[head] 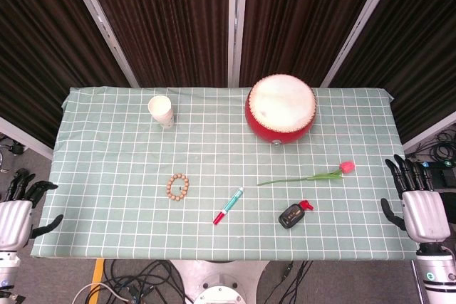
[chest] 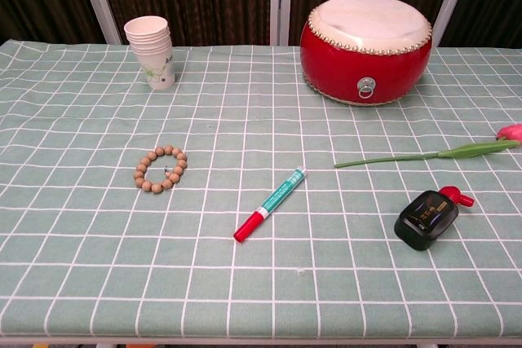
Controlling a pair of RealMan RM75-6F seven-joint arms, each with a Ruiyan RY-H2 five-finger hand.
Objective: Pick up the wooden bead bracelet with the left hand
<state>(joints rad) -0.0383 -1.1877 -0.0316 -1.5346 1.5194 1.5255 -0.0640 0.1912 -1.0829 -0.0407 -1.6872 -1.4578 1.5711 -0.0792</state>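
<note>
Head view: one bracelet (head: 178, 187), one drum (head: 281, 107), one marker (head: 228, 206).

left hand (head: 14, 220) cut by head view's left edge | flower (chest: 457, 151) bloom cropped at chest view's right edge

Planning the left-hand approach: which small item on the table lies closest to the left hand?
The wooden bead bracelet. It lies left of the marker, the black bottle and the tulip, so it is nearest the left hand.

I see the wooden bead bracelet (head: 178, 187) (chest: 161, 168), a closed ring of tan beads, lying flat on the checked cloth.
</note>
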